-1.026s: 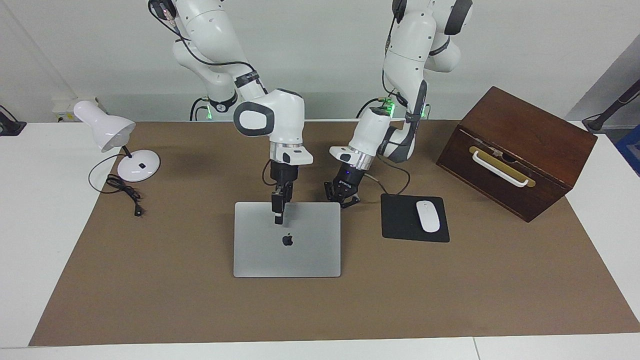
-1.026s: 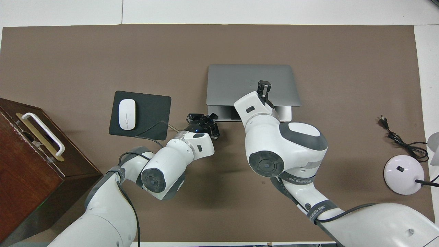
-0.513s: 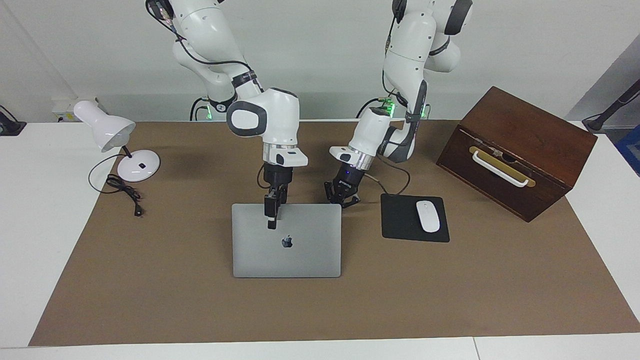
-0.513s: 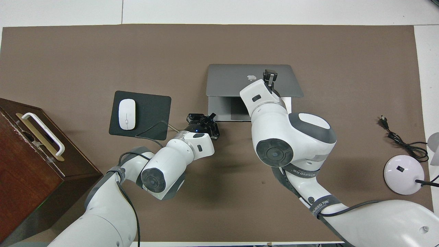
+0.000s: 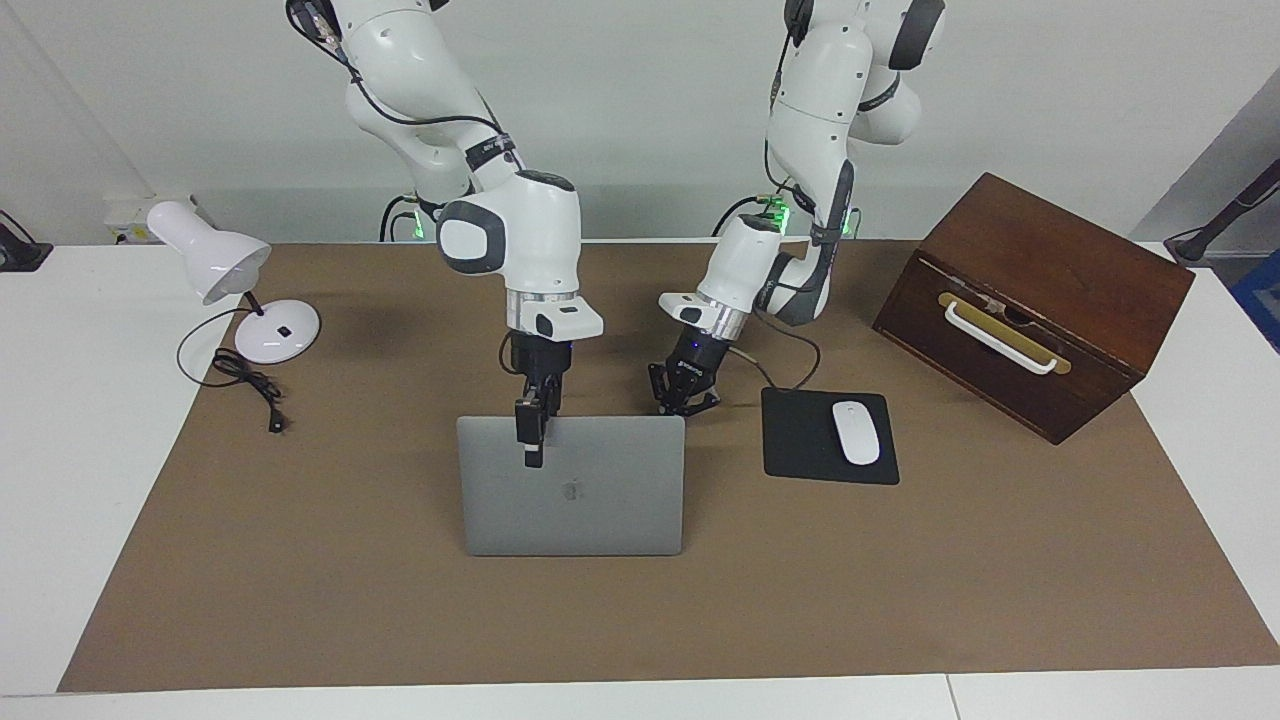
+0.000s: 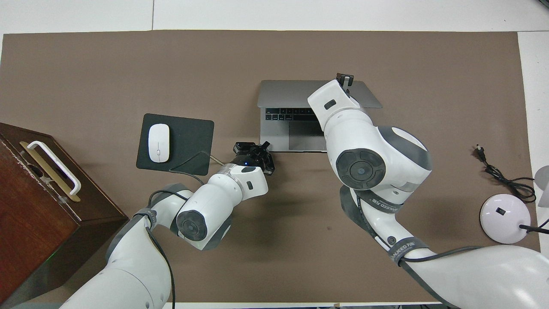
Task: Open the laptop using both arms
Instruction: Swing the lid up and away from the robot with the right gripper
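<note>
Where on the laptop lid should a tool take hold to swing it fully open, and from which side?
Take the laptop lid by its raised free edge, nearest the robots, from above, a finger on each face. It is thin, tilted up and hinged at its farthest edge, so the free edge likely gives most leverage. The right tool is there, part open.

White wall, white table (brown mat on top).

Bright, even light from above; both views are sharp. Soft shadows lie under the arms on the brown mat, with no glare anywhere.
</note>
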Robot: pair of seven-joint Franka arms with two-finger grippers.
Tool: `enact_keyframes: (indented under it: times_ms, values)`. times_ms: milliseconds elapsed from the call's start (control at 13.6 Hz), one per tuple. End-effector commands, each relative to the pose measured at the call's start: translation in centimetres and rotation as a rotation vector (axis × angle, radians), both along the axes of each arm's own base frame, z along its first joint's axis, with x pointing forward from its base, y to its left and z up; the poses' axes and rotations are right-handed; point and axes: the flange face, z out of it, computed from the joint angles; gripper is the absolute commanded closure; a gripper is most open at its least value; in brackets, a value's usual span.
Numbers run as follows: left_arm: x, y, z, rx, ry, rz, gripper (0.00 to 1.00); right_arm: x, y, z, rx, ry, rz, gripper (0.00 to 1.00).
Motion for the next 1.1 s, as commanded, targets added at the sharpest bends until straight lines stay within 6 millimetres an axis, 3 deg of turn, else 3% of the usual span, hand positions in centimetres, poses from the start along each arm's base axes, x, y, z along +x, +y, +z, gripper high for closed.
enact_keyframes:
  times_ms: [0, 220, 513, 879, 1026]
  values:
    - [0.3, -0.3, -1.0, 0.002, -0.004, -0.017, 1.0, 2.2, -0.6, 0.9, -0.005, -0.01, 0.038, 0.4]
    - [0.3, -0.3, -1.1, 0.003, -0.002, -0.017, 1.0, 4.9, -2.3, 2.2, -0.015, -0.03, 0.032, 0.4]
    - [0.3, -0.2, -1.3, 0.004, 0.0, -0.016, 1.0, 5.4, -2.6, 2.2, -0.007, -0.002, 0.052, 0.4]
    - [0.3, -0.3, -1.3, 0.004, 0.0, -0.017, 1.0, 6.4, -3.0, 3.6, 0.007, -0.034, 0.042, 0.4]
    - [0.3, -0.3, -1.3, 0.004, 0.0, -0.017, 1.0, 7.4, -4.2, 3.3, 0.004, -0.038, 0.044, 0.4]
